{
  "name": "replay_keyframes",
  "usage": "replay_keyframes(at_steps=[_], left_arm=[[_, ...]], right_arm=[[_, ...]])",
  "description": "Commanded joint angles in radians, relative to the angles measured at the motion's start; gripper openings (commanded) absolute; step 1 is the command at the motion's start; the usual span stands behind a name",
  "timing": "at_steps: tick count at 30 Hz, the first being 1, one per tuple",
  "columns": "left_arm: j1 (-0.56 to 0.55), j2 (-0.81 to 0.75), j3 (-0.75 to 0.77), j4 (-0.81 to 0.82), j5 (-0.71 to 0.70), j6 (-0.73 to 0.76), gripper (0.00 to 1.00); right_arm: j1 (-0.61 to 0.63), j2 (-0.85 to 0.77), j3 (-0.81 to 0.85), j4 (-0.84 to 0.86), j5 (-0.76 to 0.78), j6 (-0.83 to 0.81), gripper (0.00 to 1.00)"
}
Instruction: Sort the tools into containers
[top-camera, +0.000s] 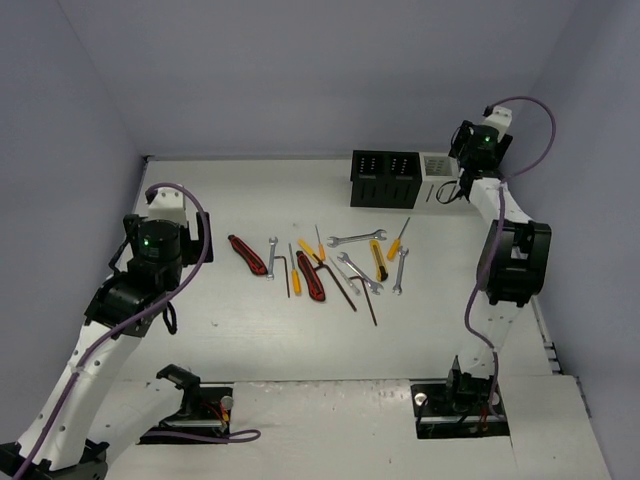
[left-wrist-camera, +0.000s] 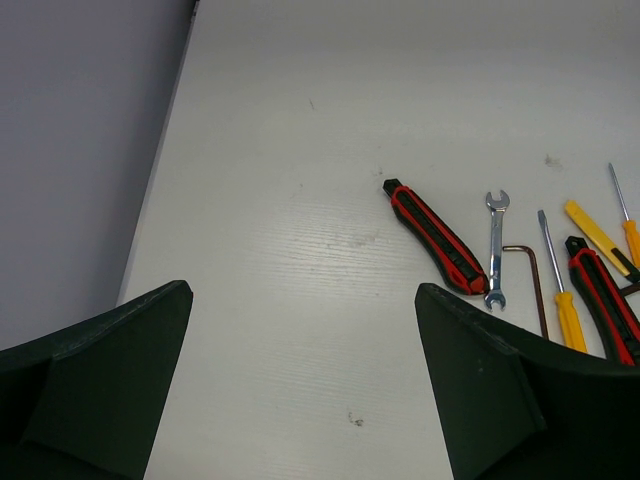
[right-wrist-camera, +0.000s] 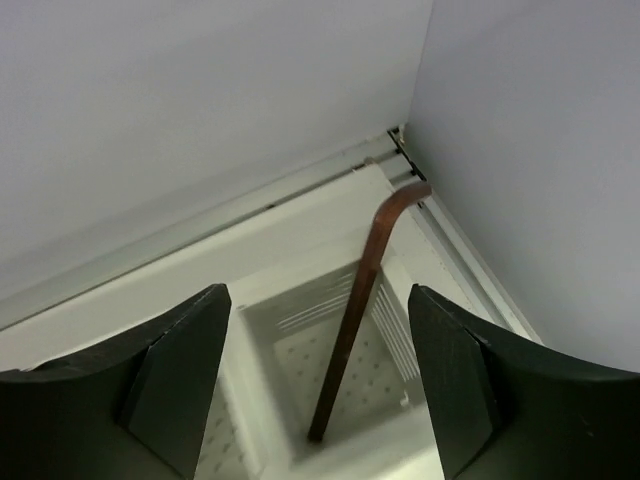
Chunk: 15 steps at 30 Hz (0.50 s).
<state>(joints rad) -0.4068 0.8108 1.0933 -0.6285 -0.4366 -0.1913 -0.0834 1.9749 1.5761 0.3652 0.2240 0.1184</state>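
1. The left claw (left-wrist-camera: 303, 290) hovers with its fingers spread wide over a bare part of the white tabletop (left-wrist-camera: 300, 150), and it holds nothing. The nearest tool to it is the red-and-black utility knife (left-wrist-camera: 435, 238), with a small silver wrench (left-wrist-camera: 496, 250) just beside it.
2. The other tools lie in a loose group in the middle of the tabletop, the nearest of them just in front of the containers.
3. The black slotted box (top-camera: 385, 180) stands at the far edge, touching or just beside the white slotted box (top-camera: 437, 168).
4. The right claw (right-wrist-camera: 318, 290) is above the white box, with its fingers spread. The dark brown L-shaped hex key (right-wrist-camera: 350, 310) stands tilted between them, its lower end inside one compartment, and neither finger seems to touch it.
5. I judge the step in hand to be the release of this key. To do it well, the right claw should keep its fingers wide and rise straight up, because the bent top of the key stands higher than the rim and a finger can easily catch it. A side move could pull the key out or push the light box.
6. Hidden or unclear:
   - The left wrist view shows only the tips of its fingers, and the tools at the right are cut off.
   - In the group, some tools cross one another, so an exact count is difficult.
   - The inside of the black box is not visible.
   - In the top view, the arm covers the right claw and part of the white box.
   - The second compartment of the white box is cut off.
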Motion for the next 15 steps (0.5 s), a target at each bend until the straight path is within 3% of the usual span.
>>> replay_keyframes(at_steps=[1,6,8,15], left_arm=[[-0.003,-0.007,0.08,0.039,0.021,-0.005,0.91],[-0.002,0.012,0.11,0.035,0.093,0.006,0.91],[-0.001,0.026,0.125,0.026,0.109,0.011,0.91],[-0.001,0.047,0.129,-0.004,0.112,0.023,0.91]], right_arm=[[0.082,-0.27,0.009,-0.099,-0.045,-0.02,0.72],[0.23,-0.399,-0.075,-0.284,-0.162,-0.022,0.64],[0.319,-0.416,-0.099,-0.433,-0.169,-0.046,0.62],[0.59,-0.442,-0.269,-0.597,-0.247,-0.007,0.6]])
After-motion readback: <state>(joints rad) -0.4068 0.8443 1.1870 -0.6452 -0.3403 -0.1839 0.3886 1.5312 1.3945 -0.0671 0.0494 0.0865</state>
